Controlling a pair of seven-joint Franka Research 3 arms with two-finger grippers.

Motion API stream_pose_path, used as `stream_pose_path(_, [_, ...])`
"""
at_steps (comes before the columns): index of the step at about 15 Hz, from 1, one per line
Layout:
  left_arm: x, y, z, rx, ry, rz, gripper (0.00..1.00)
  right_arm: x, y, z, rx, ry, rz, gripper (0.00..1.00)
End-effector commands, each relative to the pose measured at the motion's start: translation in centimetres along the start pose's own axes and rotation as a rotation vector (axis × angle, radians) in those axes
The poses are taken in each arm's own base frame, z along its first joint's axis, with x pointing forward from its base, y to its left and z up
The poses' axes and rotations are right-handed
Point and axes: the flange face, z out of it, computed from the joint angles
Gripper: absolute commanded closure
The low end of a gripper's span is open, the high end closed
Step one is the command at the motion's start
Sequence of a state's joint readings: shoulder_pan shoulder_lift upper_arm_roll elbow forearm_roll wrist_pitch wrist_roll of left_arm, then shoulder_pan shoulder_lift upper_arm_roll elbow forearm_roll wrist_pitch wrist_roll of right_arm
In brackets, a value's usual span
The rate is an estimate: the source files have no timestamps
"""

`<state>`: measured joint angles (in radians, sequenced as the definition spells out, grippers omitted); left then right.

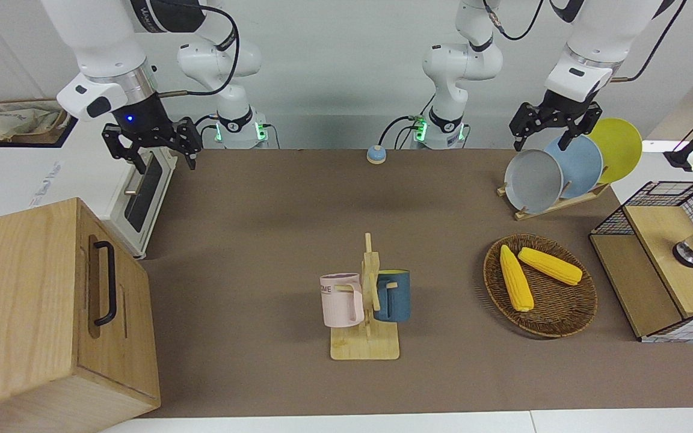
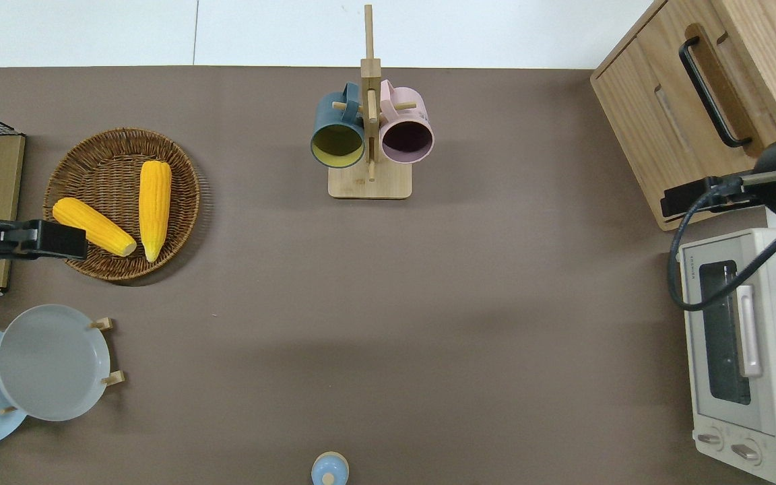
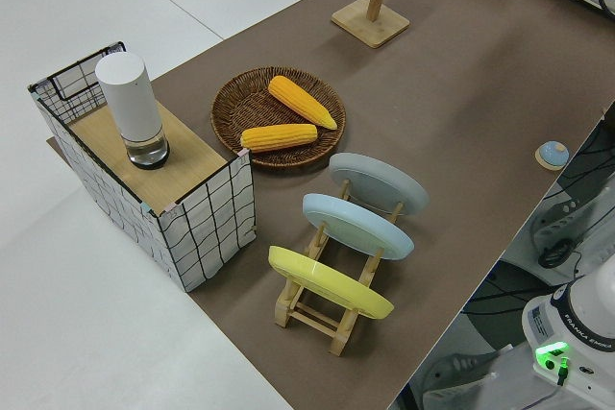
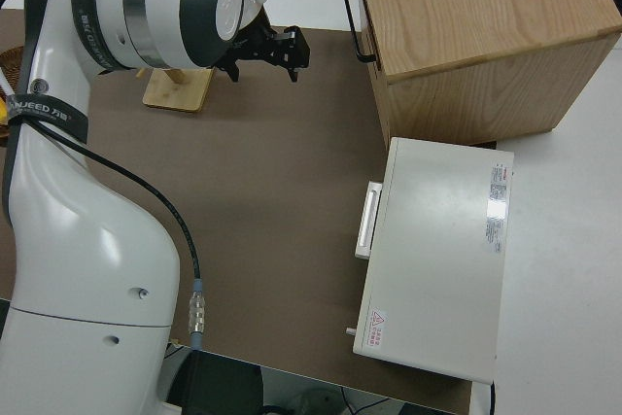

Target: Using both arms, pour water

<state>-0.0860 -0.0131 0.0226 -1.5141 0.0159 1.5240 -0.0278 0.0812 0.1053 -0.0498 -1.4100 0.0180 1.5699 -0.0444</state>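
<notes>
A pink mug (image 1: 341, 299) and a dark blue mug (image 1: 394, 294) hang on a wooden mug rack (image 1: 366, 346) at the middle of the table; the overhead view shows the pink mug (image 2: 407, 131) and the blue mug (image 2: 337, 131) side by side. My right gripper (image 1: 151, 147) is open and empty, raised at the toaster oven's end of the table; it also shows in the right side view (image 4: 262, 51). My left gripper (image 1: 554, 129) is open and empty, raised by the plate rack. Both grippers are well apart from the mugs.
A wicker basket (image 1: 563, 319) holds two corn cobs. A plate rack (image 1: 554, 204) holds grey, blue and yellow plates. A white cylinder (image 3: 132, 108) stands on a wire crate (image 3: 207, 223). A toaster oven (image 2: 745, 350) and a wooden cabinet (image 1: 40, 313) stand at the right arm's end.
</notes>
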Motion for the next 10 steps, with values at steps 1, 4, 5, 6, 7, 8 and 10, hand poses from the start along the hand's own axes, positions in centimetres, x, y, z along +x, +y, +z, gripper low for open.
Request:
stream_pose_path(1, [-0.3, -0.23, 0.29, 0.003, -0.011, -0.002, 0.0, -0.14, 0.5, -0.34, 0.025, 0.007, -0.003, 0.015])
stream_pose_path(4, [-0.3, -0.32, 0.29, 0.003, -0.011, -0.003, 0.0, -0.1, 0.18, -0.35, 0.022, 0.008, -0.009, 0.015])
stream_pose_path(5, [-0.3, -0.4, 0.29, 0.003, -0.011, -0.005, 0.0, -0.11, 0.26, -0.35, 0.021, 0.008, -0.007, 0.015])
stream_pose_path(6, [-0.3, -0.24, 0.29, 0.003, -0.011, 0.0, 0.0, -0.11, 0.25, -0.35, 0.023, 0.008, -0.007, 0.015])
stream_pose_path(7, [-0.3, -0.25, 0.29, 0.004, -0.011, 0.0, 0.0, -0.05, 0.35, -0.27, 0.023, 0.008, -0.006, 0.015])
stream_pose_path(8, [-0.3, -0.25, 0.29, 0.004, -0.011, 0.0, 0.0, -0.06, 0.44, -0.27, 0.023, 0.008, -0.006, 0.015])
stream_pose_path(10, [-0.3, -0.27, 0.29, 0.006, -0.011, 0.0, 0.0, -0.05, 0.36, -0.27, 0.021, 0.008, -0.006, 0.015])
